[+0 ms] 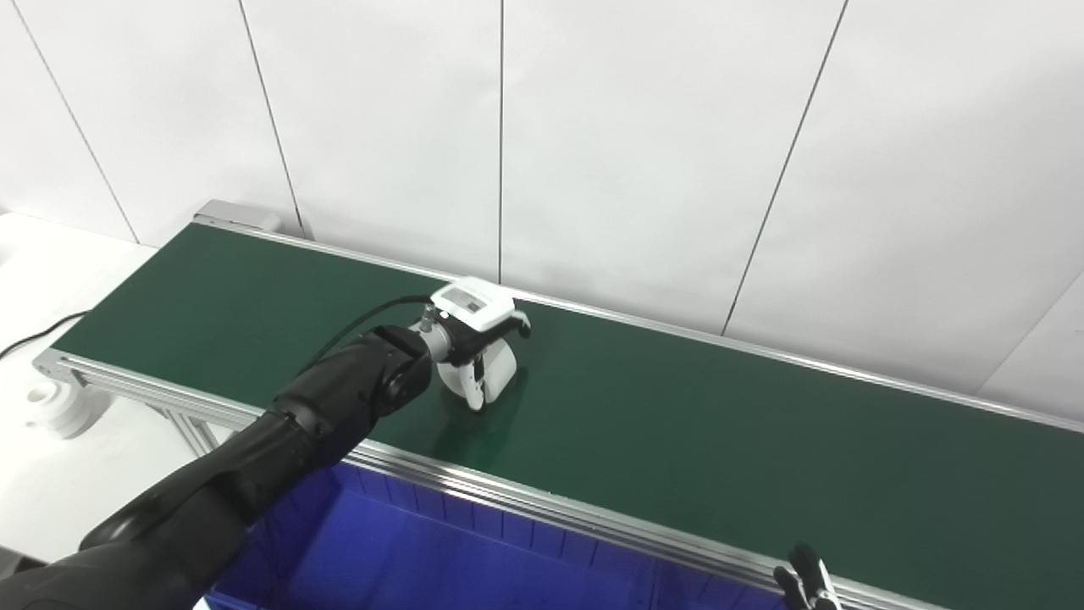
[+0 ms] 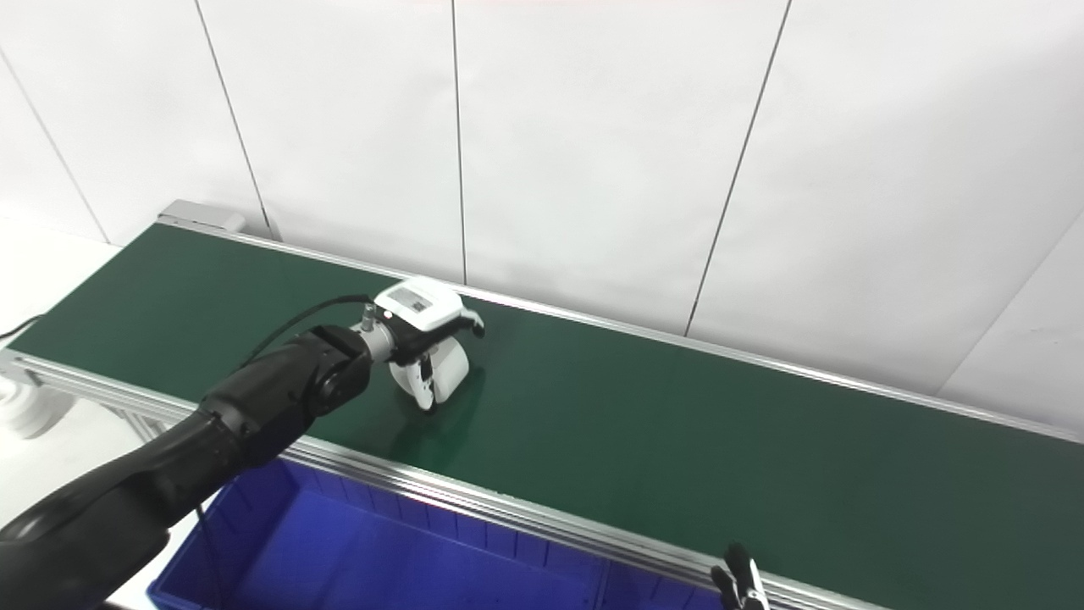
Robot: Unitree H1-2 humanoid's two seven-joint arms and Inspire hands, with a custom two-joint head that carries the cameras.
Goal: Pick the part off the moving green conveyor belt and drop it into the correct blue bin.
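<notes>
The left hand (image 1: 476, 339) reaches over the green conveyor belt (image 1: 677, 424), fingers curled around a white part (image 1: 495, 377) resting on it (blue bin (image 1: 406, 551) below). The right hand (image 1: 804, 580) barely shows; I cannot tell its state.

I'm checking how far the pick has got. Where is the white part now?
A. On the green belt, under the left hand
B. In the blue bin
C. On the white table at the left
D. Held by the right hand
A: the white part sits on the green belt with the left hand over it, fingers around it; the blue bin below shows no part, and only the right hand's fingertips show at the bottom edge.
</notes>
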